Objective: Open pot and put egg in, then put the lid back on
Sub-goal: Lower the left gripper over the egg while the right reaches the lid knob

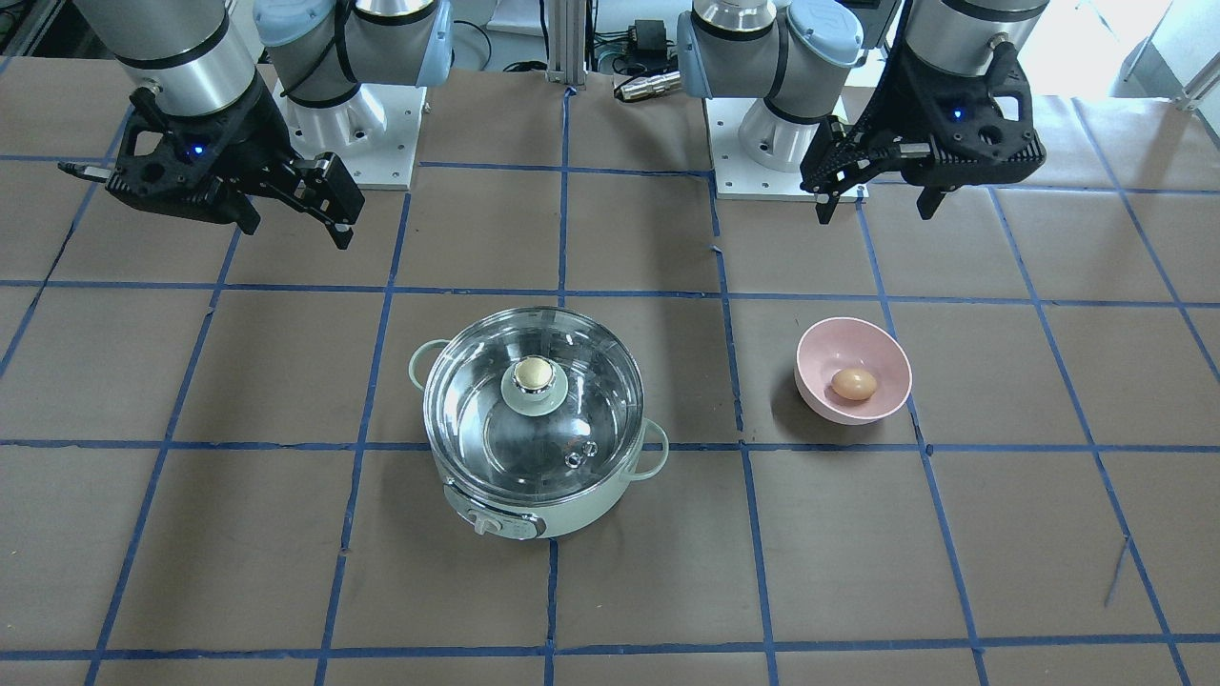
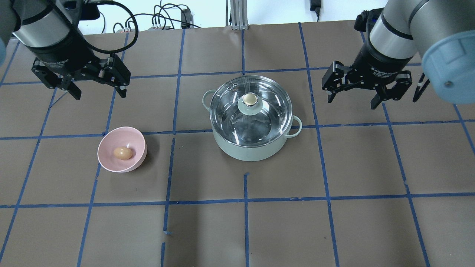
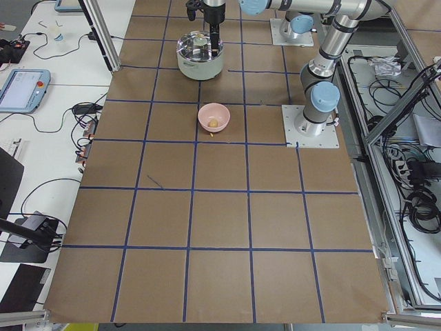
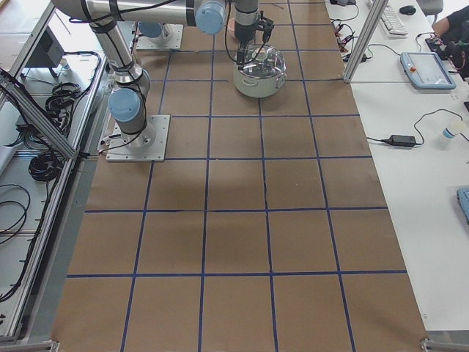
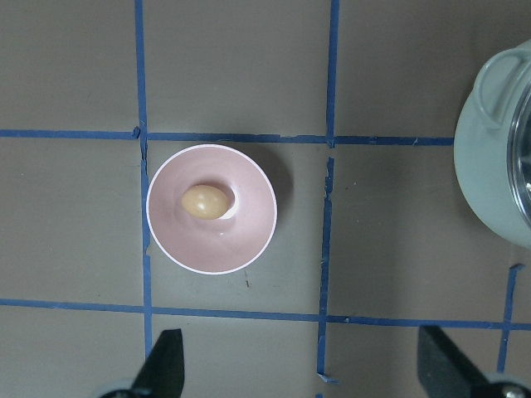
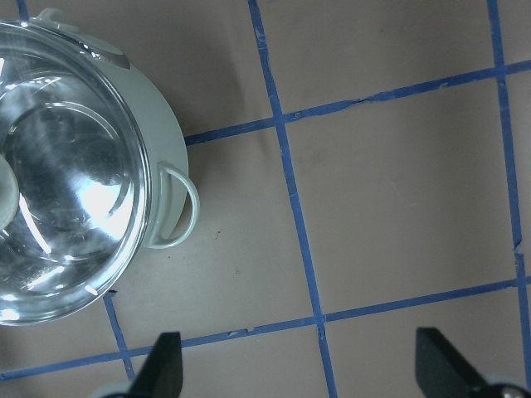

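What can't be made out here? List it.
1. Overhead view: the pot body hides its control knob.
2. Left wrist view: right edge cuts off the pot.
3. Right wrist view: left edge cuts off the lid and its knob.
4. Exterior right view: right arm hides the egg.

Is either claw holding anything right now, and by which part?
Nothing. The left gripper and right gripper both hang open and empty; the egg lies in the pink bowl, the lid sits on the pot.
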You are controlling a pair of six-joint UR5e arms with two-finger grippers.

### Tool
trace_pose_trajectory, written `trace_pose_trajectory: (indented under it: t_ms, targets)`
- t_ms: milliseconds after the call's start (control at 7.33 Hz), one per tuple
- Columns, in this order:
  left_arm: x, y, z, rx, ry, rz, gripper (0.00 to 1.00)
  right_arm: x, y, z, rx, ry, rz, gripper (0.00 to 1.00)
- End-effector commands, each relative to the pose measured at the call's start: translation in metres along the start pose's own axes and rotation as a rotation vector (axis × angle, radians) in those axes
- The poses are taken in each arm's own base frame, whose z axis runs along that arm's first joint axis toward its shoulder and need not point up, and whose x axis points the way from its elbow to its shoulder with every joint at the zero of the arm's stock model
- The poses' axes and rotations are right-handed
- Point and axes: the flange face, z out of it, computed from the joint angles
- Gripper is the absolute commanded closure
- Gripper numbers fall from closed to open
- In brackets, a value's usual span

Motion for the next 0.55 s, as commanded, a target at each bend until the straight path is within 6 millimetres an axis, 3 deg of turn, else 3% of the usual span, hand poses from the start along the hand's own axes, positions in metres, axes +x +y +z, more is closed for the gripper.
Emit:
trace_pose_trajectory:
  t_ms: [0,136,273,409]
  targets:
    - [0.001,0.001,0.004,-0.012,0.000,0.006,0.00,0.002,-0.003,-0.002,0.004,-0.003,0.002,0.00]
    - [0.000,0.003,0.013,-0.033,0.000,0.027,0.00,0.003,-0.003,-0.003,0.006,-0.004,0.002,0.00]
    - [-0.001,0.003,0.036,-0.082,0.005,0.099,0.00,0.002,-0.002,-0.004,0.006,0.000,0.001,0.00]
    - [-0.016,-0.001,0.060,-0.103,0.019,0.131,0.00,-0.003,0.002,-0.008,0.013,-0.022,-0.008,0.00]
